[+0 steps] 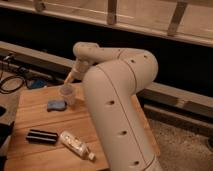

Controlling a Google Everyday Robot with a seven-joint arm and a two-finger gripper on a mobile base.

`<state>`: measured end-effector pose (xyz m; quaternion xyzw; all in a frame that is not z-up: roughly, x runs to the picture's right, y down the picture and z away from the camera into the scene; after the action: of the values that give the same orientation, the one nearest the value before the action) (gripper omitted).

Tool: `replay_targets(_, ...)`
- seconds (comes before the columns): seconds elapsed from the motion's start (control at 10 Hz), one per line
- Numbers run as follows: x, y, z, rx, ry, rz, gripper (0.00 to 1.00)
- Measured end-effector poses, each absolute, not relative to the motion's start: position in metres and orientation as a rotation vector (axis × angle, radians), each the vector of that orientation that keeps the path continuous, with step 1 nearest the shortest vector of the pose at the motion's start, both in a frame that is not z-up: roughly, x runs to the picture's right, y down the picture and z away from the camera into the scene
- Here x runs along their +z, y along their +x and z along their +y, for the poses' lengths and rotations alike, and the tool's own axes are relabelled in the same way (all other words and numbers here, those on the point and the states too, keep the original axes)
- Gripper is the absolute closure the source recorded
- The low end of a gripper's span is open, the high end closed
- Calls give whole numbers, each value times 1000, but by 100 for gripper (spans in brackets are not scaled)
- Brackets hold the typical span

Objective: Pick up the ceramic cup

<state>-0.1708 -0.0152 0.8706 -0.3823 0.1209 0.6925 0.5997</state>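
The ceramic cup (67,93) is small and pale, wider at the rim, and stands upright at the back left of the wooden table (55,122). My gripper (71,79) reaches down from the wrist just above the cup's rim, at or very near it. The big white arm (117,100) fills the middle of the view and hides the table's right half.
A blue flat object (56,105) lies just left of the cup. A black oblong object (42,136) and a lying white bottle (76,145) are near the front. Dark cables (15,80) lie off the table's left edge. A dark wall with a ledge runs behind.
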Motion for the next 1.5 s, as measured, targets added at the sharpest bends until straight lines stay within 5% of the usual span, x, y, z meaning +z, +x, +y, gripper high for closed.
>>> replay_targets(0.8, 899, -186, 9, 1594, -949, 314, 27)
replay_targets(1.5, 903, -197, 19, 1570, -950, 334, 74)
